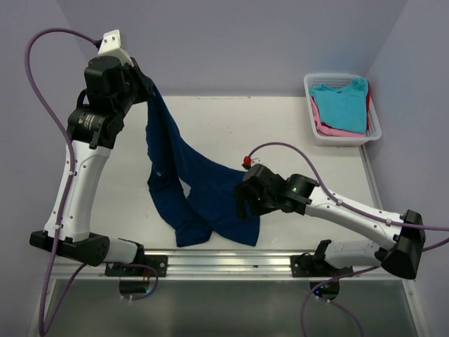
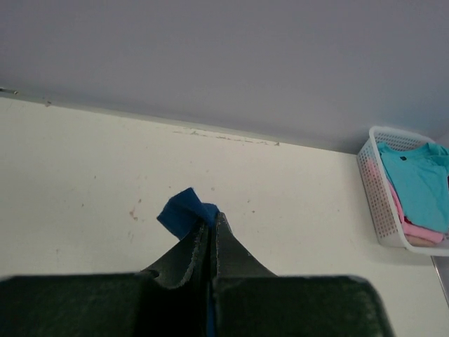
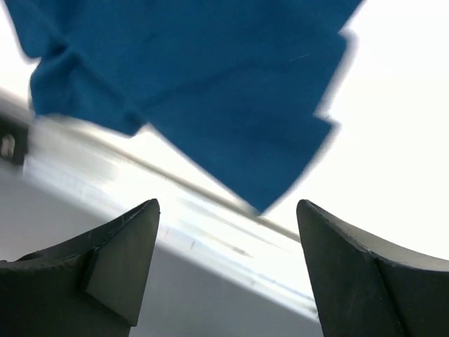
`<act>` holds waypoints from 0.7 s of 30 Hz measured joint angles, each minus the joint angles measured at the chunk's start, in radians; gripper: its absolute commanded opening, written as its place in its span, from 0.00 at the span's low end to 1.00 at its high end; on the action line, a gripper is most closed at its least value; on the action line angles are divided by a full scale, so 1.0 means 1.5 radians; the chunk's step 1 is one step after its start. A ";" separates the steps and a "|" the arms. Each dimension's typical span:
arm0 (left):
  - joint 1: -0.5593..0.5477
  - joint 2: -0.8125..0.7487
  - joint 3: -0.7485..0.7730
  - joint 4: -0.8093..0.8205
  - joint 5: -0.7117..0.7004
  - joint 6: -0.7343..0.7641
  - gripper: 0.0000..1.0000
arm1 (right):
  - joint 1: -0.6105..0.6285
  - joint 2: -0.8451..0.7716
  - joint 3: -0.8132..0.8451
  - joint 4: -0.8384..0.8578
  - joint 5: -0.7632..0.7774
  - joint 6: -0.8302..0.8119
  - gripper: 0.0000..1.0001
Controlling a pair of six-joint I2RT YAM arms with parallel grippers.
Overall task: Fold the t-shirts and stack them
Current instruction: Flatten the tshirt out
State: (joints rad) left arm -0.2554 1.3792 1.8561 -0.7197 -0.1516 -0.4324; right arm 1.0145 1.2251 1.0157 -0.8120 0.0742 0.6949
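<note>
The navy blue t-shirt point(image 1: 189, 189) hangs from my left gripper point(image 1: 149, 90), raised at the table's back left, and trails down to the near middle, where its lower part lies crumpled. The left gripper point(image 2: 210, 219) is shut on a corner of it; a blue tip point(image 2: 184, 213) pokes out above the fingers. My right gripper point(image 1: 243, 208) is open and empty, low over the shirt's near right edge. In the right wrist view the blue cloth point(image 3: 203, 91) lies just beyond the spread gripper point(image 3: 228, 210). A turquoise t-shirt point(image 1: 342, 103) lies on a pink one point(image 1: 324, 123) in the basket.
The white lattice basket point(image 1: 309, 86) stands at the table's back right; it also shows in the left wrist view point(image 2: 379, 203). A metal rail point(image 1: 224, 261) runs along the near edge. Purple cables loop over both arms.
</note>
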 measured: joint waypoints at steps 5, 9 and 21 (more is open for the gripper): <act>0.000 0.001 0.008 0.004 0.005 0.004 0.00 | -0.020 0.041 0.113 -0.043 0.170 0.013 0.79; 0.000 0.001 0.008 0.005 0.014 0.004 0.00 | -0.075 0.154 0.165 -0.030 0.249 0.012 0.68; 0.000 -0.035 -0.038 0.005 0.047 0.004 0.00 | -0.221 0.402 0.215 0.070 0.218 -0.051 0.52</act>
State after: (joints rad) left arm -0.2554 1.3273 1.7992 -0.7128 -0.0807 -0.4263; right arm 0.6830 1.8282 1.3380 -0.7074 0.4007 0.6189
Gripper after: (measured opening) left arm 0.012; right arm 0.516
